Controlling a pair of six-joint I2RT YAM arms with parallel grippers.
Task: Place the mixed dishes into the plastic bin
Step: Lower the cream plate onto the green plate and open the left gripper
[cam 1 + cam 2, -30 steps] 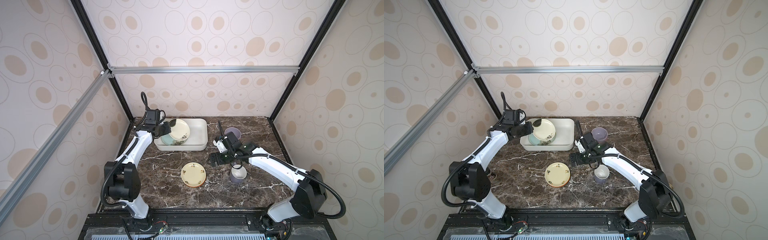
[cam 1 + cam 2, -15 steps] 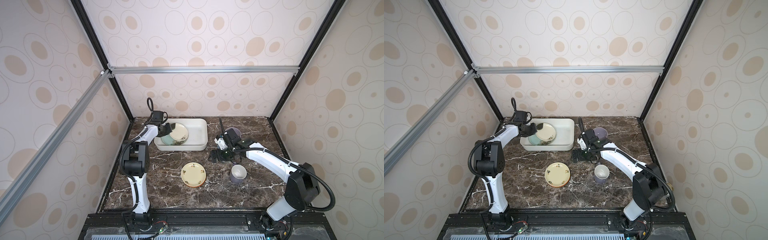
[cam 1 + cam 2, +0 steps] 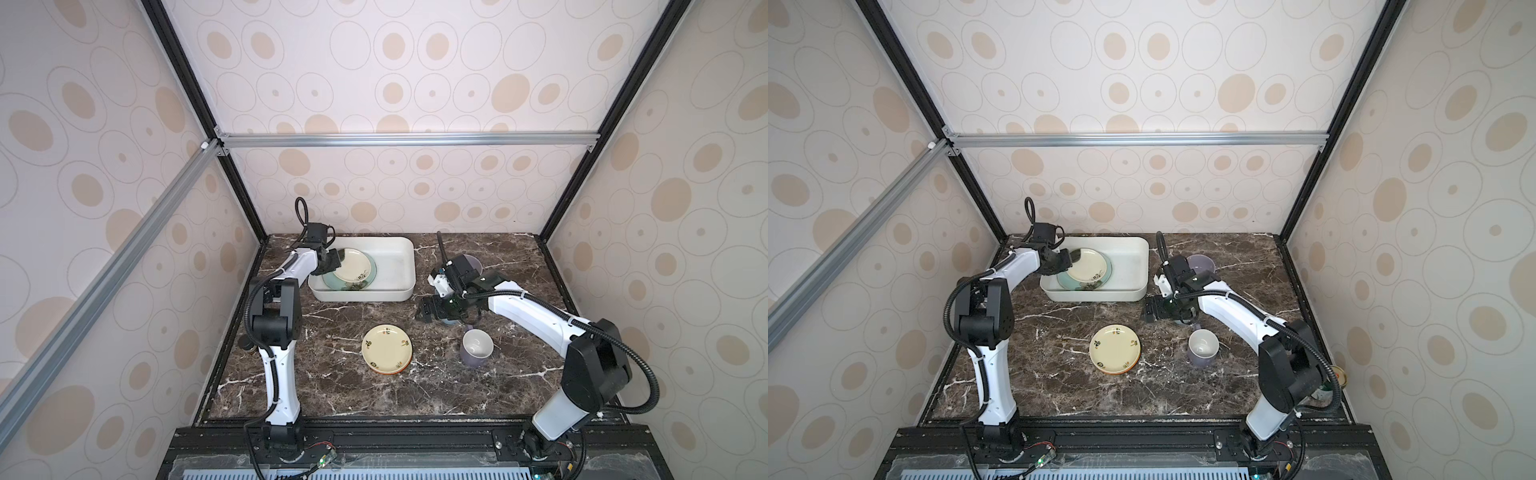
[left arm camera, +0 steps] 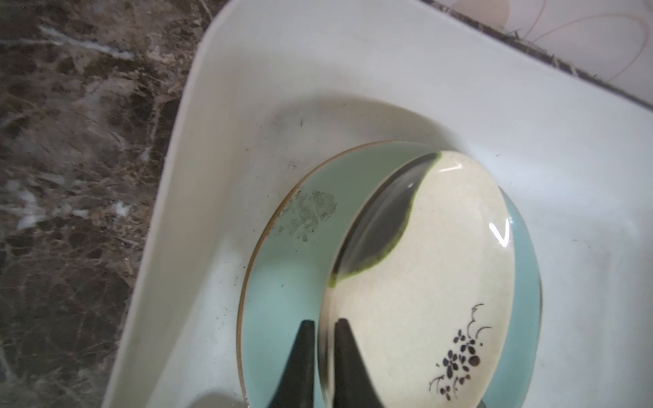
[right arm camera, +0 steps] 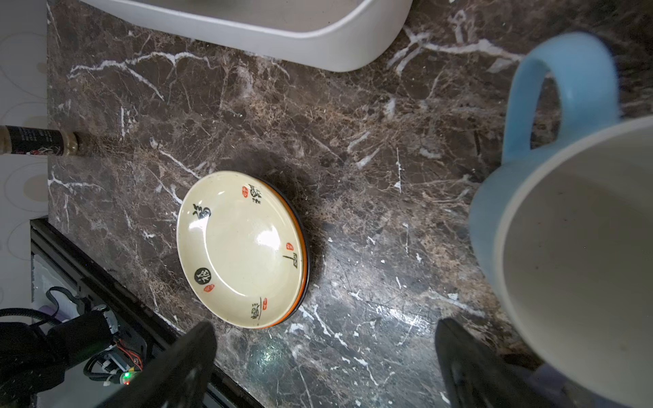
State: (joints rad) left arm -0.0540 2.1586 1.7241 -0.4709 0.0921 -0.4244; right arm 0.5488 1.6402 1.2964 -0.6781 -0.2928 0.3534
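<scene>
A: The left gripper [image 4: 324, 323] flanks the rim of the small cream floral plate [image 4: 424, 265], which sits tilted in the plastic bin [image 4: 353, 70]. Clamped or slack, I can't tell.
B: If it drops, it could chip the teal flower plate [image 4: 282, 282]. The right gripper [image 5: 325, 326], jaws wide apart, might clip the light blue mug [image 5: 565, 247].

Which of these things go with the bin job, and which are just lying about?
Job: plastic bin; teal flower plate and cream floral plate inside it; cream lettered plate on the black orange-rimmed plate; purple mug; lavender bowl; light blue mug.
Lying about: tin can at the table's right edge; dark-labelled bottle.
</scene>
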